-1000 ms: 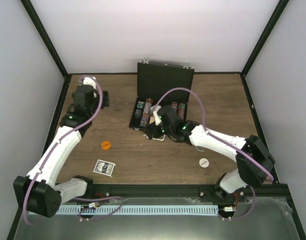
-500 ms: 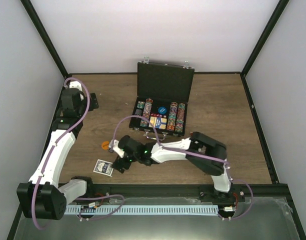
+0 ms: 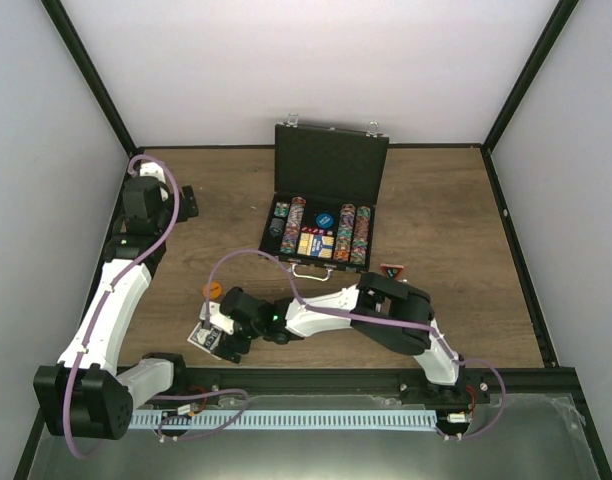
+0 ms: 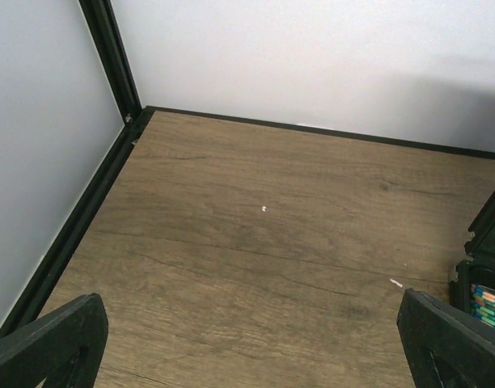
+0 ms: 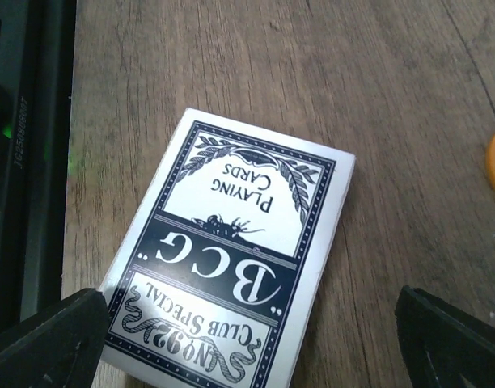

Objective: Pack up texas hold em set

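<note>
Right hand (image 5: 247, 343) wide over card deck (image 5: 231, 259), legible from wrist only

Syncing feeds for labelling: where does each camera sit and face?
Top external: above and behind the bases, looking down on the table; left arm, right arm, open case.
Left wrist: on that arm, facing the far-left table corner; left fingers at bottom.
Right wrist: on that arm, looking down at the card deck; right fingers at bottom.
Shared: top and right wrist, the orange disc; top and left wrist, the case.
</note>
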You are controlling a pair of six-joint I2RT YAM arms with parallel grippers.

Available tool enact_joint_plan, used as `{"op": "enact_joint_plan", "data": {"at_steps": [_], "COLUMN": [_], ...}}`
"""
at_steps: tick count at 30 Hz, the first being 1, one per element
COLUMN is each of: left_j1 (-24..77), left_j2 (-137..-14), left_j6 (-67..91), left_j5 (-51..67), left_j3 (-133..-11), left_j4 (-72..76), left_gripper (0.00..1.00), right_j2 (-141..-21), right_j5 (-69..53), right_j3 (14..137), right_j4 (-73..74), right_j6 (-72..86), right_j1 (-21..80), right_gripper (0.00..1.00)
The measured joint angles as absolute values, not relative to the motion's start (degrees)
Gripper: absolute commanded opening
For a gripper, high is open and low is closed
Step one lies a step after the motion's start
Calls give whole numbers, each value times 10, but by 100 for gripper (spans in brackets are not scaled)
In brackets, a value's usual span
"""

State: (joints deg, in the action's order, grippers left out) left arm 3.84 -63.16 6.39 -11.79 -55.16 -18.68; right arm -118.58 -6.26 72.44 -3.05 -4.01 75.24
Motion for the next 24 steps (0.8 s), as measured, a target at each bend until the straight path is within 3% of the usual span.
{"op": "enact_joint_plan", "data": {"at_steps": [24], "left_j1": [38], "left_j2": [-633], "left_j6": [71], "left_j5": [-96], "left_j3": [-552], "left_j4": [-187], "left_gripper": [100], "right_j2": [-1241], "right_j5": [22], "right_j3": [826], "right_j4": [19], "right_j6": [-7], "right_j1": [812], "right_gripper": [100]}}
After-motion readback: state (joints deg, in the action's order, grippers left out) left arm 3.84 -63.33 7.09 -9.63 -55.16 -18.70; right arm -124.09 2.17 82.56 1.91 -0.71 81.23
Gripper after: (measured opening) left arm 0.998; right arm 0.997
